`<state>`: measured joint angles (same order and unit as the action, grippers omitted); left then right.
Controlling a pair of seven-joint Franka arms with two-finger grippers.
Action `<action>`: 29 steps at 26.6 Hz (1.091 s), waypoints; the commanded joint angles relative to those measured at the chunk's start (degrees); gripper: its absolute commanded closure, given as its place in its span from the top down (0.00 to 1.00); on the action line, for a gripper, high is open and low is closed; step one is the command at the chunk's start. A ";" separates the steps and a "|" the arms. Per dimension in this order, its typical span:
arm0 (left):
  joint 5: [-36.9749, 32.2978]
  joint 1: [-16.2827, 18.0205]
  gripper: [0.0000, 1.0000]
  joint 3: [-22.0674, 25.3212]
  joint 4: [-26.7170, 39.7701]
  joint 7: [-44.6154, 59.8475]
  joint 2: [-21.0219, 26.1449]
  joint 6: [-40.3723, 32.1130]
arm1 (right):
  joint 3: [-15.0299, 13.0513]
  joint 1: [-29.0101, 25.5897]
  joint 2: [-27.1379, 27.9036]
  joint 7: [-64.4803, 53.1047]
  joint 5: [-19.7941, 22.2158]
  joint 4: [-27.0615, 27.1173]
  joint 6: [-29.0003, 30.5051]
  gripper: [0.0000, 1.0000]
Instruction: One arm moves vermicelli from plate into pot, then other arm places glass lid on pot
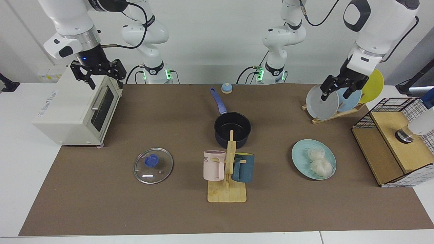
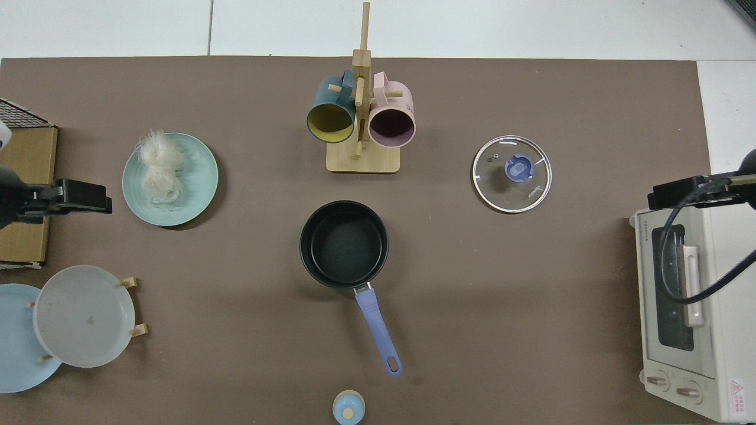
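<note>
Two white vermicelli (image 1: 319, 161) nests lie on the light teal plate (image 1: 300, 156) at the right of the facing view; the top view shows the vermicelli (image 2: 159, 168) and plate (image 2: 198, 183) at the left. The dark pot (image 1: 232, 129) with its blue handle (image 1: 218, 100) stands empty at mid-table, and is also seen from above as the pot (image 2: 344, 243). The glass lid (image 1: 153, 165) with a blue knob lies flat on the mat, the lid (image 2: 511, 182) far from both grippers. My left gripper (image 1: 337, 96) hangs open and empty in front of the upright plates, behind the teal plate. My right gripper (image 1: 101, 83), blue wrist light on, waits open above the toaster oven.
A wooden mug rack (image 1: 227, 189) with a pink and a blue mug stands just in front of the pot. A toaster oven (image 1: 74, 108) sits far left, an upright-plate rack (image 1: 322, 101) far right, beside a wooden box with wire basket (image 1: 390, 142). A small blue knob-like object (image 1: 226, 88) lies behind the pot handle.
</note>
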<state>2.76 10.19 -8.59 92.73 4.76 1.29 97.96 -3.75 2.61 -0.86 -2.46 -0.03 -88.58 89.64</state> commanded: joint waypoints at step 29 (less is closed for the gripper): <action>-10.23 0.26 1.00 -0.29 -2.47 6.58 26.74 25.16 | 1.81 2.93 23.43 3.24 -3.57 10.88 17.14 1.00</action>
<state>-4.99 10.83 -8.63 91.20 8.75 24.90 120.36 -2.95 5.30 17.29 -1.47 -2.49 -81.48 104.19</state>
